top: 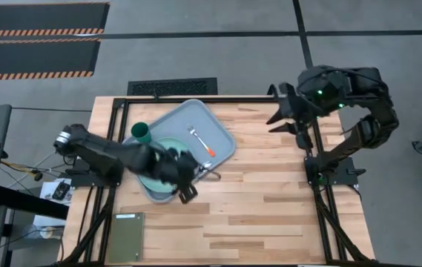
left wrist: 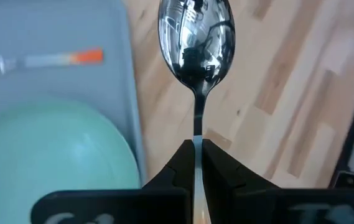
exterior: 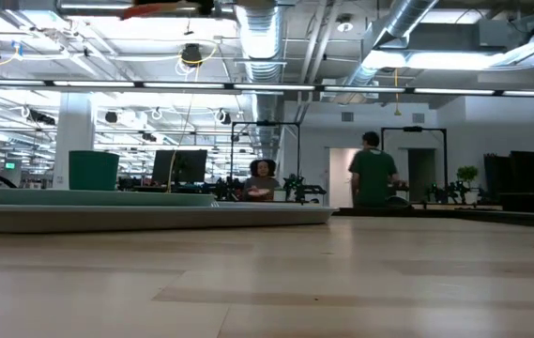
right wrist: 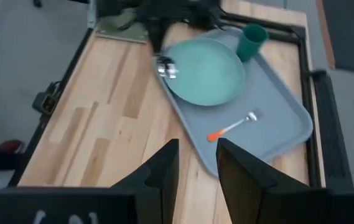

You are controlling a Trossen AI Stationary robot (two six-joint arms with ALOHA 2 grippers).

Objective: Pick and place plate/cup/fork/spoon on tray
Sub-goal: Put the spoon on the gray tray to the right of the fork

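- Three of the four items already lie on my large light grey-blue rectangular tray: the round pale mint-green plate, the small dark green round cup and the small silver fork with an orange handle end.
- Seen from above, the cup stands at about 10 o'clock from the plate; the fork lies at about 2 o'clock from it, on bare tray floor, apart from both.
- My left gripper is clamped on the handle of the small silver spoon with the oval bowl; the fingers press together on the stem, the bowl projecting forward.
- The spoon hangs at the tray's near rim, about 3 o'clock from the plate; its bowl is over bare wood, just beside the tray edge.
- My right gripper waits with its fingers apart, well off at 3 o'clock from the tray.
- By my judgement only the spoon remains: carry it over the rim, lower it, release it.
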